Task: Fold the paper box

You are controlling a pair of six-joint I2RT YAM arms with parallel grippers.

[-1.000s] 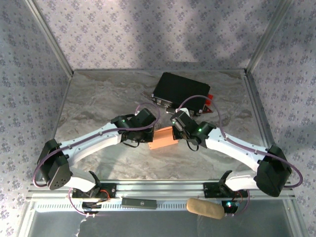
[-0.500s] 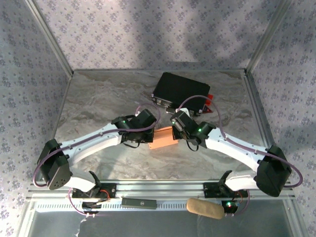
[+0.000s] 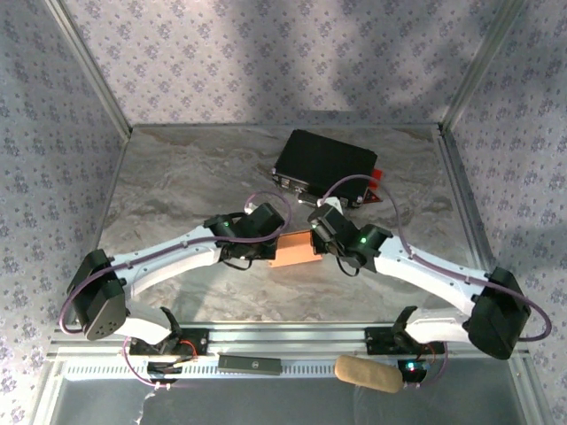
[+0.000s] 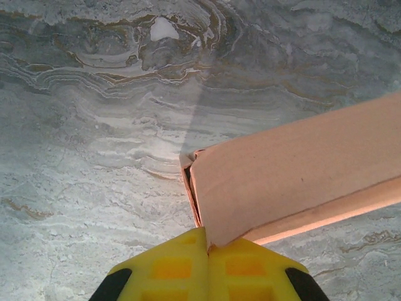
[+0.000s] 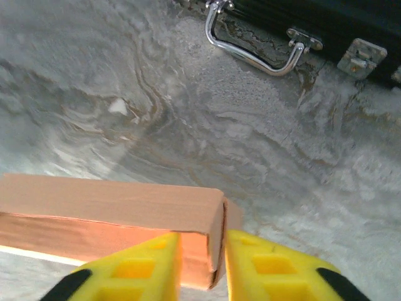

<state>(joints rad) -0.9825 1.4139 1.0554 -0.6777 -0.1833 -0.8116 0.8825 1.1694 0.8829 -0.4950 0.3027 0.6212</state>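
The paper box (image 3: pixel 295 250) is a small salmon-orange carton, held a little above the marble table (image 3: pixel 177 177) between my two grippers. My left gripper (image 3: pixel 268 244) is shut, its yellow fingers pinching the lower corner of the box's left end. In the left wrist view the box (image 4: pixel 294 182) runs off to the right from the gripper (image 4: pixel 207 248). My right gripper (image 3: pixel 318 235) is at the other end. In the right wrist view its jaws (image 5: pixel 202 241) stand apart, open, with the box's end panel (image 5: pixel 216 238) and a loose flap between them; the box (image 5: pixel 113 204) runs off to the left.
A black hard case (image 3: pixel 323 164) with a metal handle (image 5: pixel 250 53) lies just behind the grippers. A tan roll (image 3: pixel 368 374) and a small dark bar (image 3: pixel 251 362) lie by the arm bases. Patterned walls close in the table on three sides.
The right gripper's jaws have parted from shut to open around the box's end. Both arms have shifted slightly; the box has barely moved. The left gripper stays shut.
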